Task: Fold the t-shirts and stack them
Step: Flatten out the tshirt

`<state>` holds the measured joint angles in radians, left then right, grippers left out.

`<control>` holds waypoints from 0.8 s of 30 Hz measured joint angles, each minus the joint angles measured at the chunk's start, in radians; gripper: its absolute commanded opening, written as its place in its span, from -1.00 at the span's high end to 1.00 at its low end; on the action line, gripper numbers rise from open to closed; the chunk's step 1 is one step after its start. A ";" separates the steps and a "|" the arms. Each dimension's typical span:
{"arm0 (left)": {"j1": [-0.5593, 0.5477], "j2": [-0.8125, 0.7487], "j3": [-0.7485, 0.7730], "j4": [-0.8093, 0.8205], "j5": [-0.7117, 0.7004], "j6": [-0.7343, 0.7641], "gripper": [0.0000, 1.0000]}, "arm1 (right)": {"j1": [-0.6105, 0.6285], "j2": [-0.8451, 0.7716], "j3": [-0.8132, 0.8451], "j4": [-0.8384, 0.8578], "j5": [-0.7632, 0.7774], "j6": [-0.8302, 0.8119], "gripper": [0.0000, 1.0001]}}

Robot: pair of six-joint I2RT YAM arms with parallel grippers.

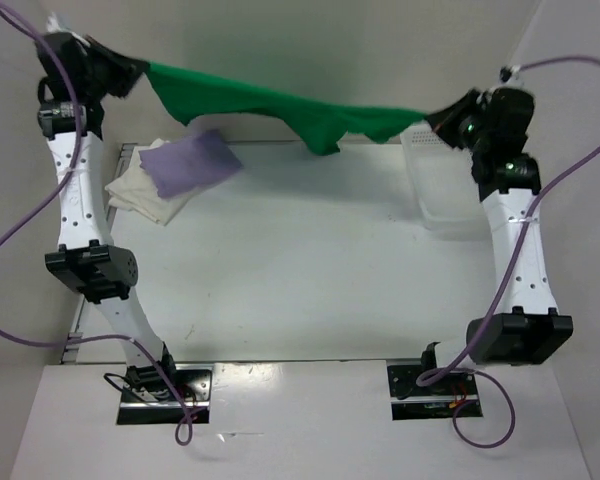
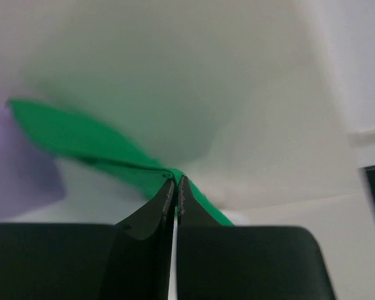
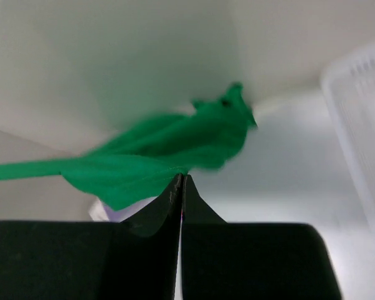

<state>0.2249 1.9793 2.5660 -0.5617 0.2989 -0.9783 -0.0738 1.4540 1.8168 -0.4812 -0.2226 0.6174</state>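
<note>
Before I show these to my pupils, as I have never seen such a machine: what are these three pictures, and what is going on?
This is a robot with two arms bolted to a white table. The wide picture looks down from above and behind: the left arm stands on the left, the right arm on the right. The other two pictures come from small cameras on the wrists, so each shows its own black jaws at the bottom. Both pairs of jaws are shut on a green t-shirt, which hangs stretched between them above the table. On the table, far left, a purple shirt lies on a white shirt; far right stands a clear plastic bin.
</note>
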 measured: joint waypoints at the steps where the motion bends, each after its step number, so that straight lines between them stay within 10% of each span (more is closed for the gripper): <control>1: -0.008 -0.031 -0.106 0.010 -0.008 0.010 1.00 | 0.000 -0.032 -0.103 -0.002 0.000 -0.007 1.00; 5: -0.032 -0.264 -0.831 0.180 -0.008 0.014 1.00 | -0.001 -0.136 -0.500 -0.018 0.003 -0.026 1.00; 11: 0.028 -0.412 -1.353 0.201 0.016 0.037 1.00 | -0.003 -0.285 -0.761 -0.157 0.010 -0.054 1.00; 24: 0.144 -0.805 -1.684 -0.029 0.036 0.199 0.99 | 0.105 -0.586 -0.973 -0.473 -0.087 -0.002 1.00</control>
<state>0.3687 1.1740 0.8818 -0.5911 0.3347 -0.7795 0.0307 0.8677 0.8440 -0.9546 -0.3092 0.6151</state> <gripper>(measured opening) 0.010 0.003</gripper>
